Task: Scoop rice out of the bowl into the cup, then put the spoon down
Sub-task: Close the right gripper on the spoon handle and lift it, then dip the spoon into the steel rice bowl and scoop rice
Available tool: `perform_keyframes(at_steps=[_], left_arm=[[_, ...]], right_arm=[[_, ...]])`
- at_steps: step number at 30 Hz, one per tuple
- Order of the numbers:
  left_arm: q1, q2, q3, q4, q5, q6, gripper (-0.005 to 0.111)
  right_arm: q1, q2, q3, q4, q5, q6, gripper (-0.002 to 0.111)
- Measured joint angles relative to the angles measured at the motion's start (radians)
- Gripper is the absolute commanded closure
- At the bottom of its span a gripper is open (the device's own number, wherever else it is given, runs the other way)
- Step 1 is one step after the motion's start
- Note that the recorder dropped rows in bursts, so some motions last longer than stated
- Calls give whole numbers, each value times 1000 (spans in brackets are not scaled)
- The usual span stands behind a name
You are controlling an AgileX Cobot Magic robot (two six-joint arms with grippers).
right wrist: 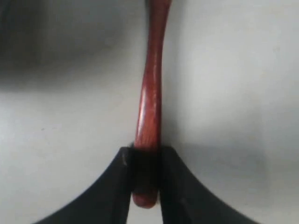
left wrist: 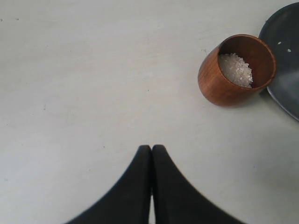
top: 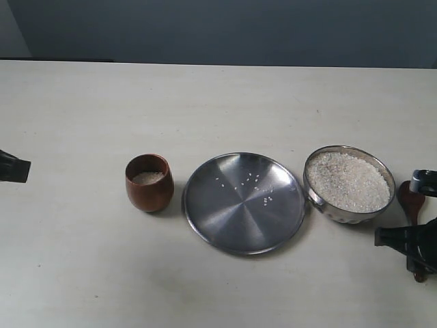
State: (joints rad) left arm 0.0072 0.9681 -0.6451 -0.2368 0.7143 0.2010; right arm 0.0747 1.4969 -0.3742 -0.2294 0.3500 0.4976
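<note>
Running near-to-far, head far: spoon [top: 410,199]

Three vessels are set in a row across the table [top: 82,260]: the cup [top: 149,188] at the left, the plate [top: 232,225] in the middle, the bowl [top: 339,214] at the right, each just beside the next. The rice [top: 348,181] is heaped in the bowl. A smaller amount lies in the cup, and a few grains are scattered on the plate. The spoon [top: 408,198] is placed just right of the bowl, its handle clasped within the right gripper [right wrist: 145,161]. The left gripper [top: 13,166] is seen far left, well apart from the cup.
</note>
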Motion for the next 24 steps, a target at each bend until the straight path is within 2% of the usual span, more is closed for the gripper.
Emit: perform_keyframes(at_steps=[4, 10, 18, 24], left_arm=[[0, 0, 0, 0, 0, 0, 106], [0, 0, 0, 1, 0, 0, 106], [0, 0, 0, 1, 0, 0, 106], [0, 0, 0, 2, 0, 1, 106]], right_arm=[[0, -45, -56, -67, 125, 0, 108], [0, -209, -202, -283, 342, -2, 109], [2, -310, -357, -186, 488, -299, 109], [130, -312, -372, -220, 624, -453, 109]])
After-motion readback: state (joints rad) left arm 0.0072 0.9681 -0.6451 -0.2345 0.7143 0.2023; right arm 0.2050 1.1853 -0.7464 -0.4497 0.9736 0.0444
